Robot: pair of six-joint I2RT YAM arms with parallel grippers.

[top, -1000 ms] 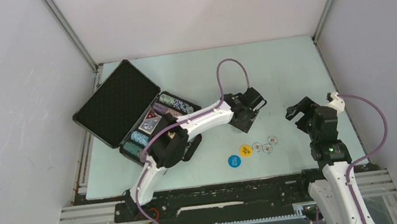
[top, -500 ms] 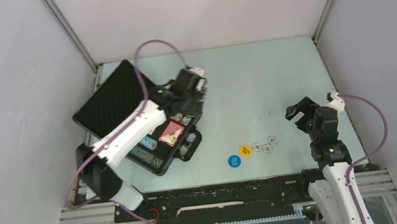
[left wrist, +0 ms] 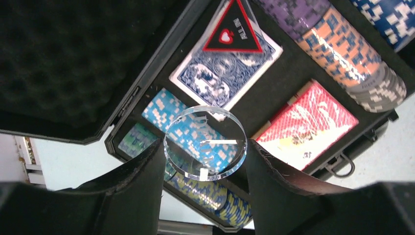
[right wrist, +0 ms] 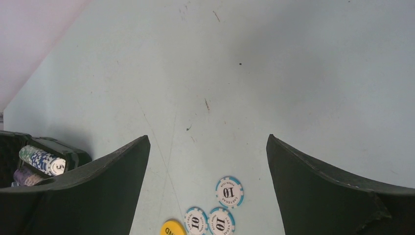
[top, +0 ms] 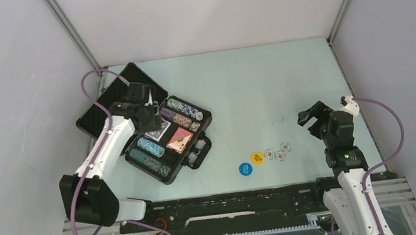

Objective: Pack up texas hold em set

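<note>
slippage looks possible: left gripper (left wrist: pixel 204 149) pinches a smooth clear disc (left wrist: pixel 205 139) by its rim above the briefcase (top: pixel 112 108), near the worktop's left edge. right gripper (right wrist: pixel 208 147) is spread, empty.

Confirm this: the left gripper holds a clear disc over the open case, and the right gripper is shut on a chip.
Wrong on the right gripper: the right wrist view shows it open and empty, three chips lying loose beneath it. The rest stands: the left gripper holds a clear disc over the open case.
</note>
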